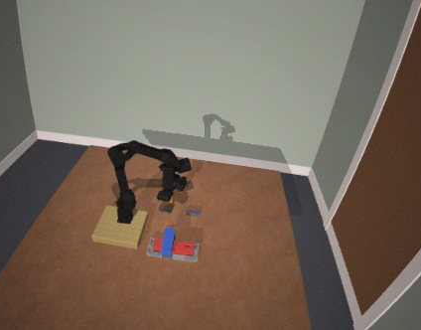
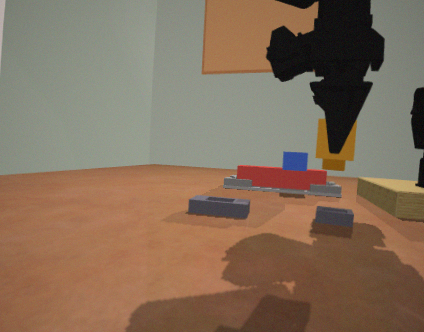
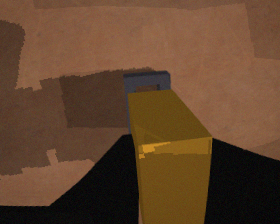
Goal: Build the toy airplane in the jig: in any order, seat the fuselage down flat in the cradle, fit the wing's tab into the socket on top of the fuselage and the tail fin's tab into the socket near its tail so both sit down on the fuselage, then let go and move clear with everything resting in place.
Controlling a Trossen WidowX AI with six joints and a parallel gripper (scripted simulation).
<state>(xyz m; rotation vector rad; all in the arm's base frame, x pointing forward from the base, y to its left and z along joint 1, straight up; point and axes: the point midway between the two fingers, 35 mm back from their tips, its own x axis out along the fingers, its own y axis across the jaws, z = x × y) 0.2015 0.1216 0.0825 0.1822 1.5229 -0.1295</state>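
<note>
The yellow tail fin is upright between the fingers of my gripper, with its narrower tab pointing down. My gripper is shut on it and holds it in the air above the small dark holder. The red fuselage lies in the grey cradle. The blue wing lies across the top of the fuselage. A small slot shows on the fuselage's top near its right end in the top view. The fin's tab is hidden in the wrist view.
A second, longer dark holder stands beside the small one, with a recess in its top. The arm's yellowish base block is to the left of the cradle in the top view.
</note>
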